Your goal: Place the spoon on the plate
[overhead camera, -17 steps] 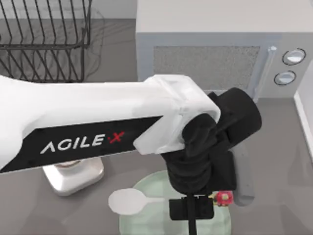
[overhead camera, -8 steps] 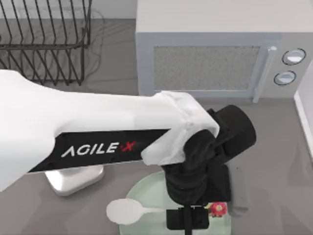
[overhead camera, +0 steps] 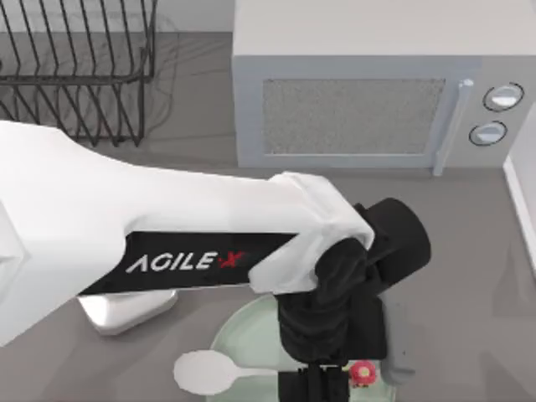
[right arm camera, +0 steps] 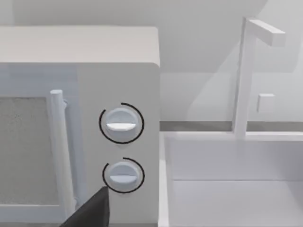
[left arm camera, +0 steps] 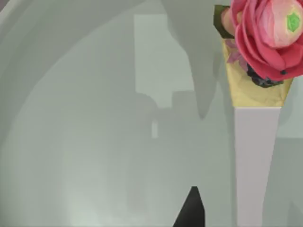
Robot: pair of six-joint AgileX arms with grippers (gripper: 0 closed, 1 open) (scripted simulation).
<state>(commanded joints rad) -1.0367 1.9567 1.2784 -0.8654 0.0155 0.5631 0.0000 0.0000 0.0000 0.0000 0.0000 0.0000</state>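
Top view: our left arm, white and marked AgileX, reaches in from the left, and the left gripper [overhead camera: 322, 387] hangs low over the large round pale mint-green glossy plate [overhead camera: 239, 339], pinching the end of the thin handle of the plain white spoon [overhead camera: 213, 371]. The spoon runs out to the gripper's left, its oval bowl past the plate's left rim and over the grey table [overhead camera: 469, 276]. A small red flower [overhead camera: 362, 371] sits just beside the gripper on its right. The silver kitchen scale [overhead camera: 126, 308] is well off to the gripper's left, partly under the arm. The grey boxy microwave [overhead camera: 352, 100] and the black wire dish rack [overhead camera: 75, 67] stand far behind the gripper. Left wrist view: one black fingertip [left arm camera: 191, 213] over the plate's [left arm camera: 71, 142] glossy surface, with a white tapered vase [left arm camera: 253, 165] holding the pink-red flower [left arm camera: 267, 38] close by. Right wrist view: the right gripper [right arm camera: 90, 213], parked, faces the microwave's [right arm camera: 118, 71] two round knobs [right arm camera: 121, 123], with a white sink basin [right arm camera: 236, 189] beside it. We cannot tell whether this gripper is spread or pressed together.
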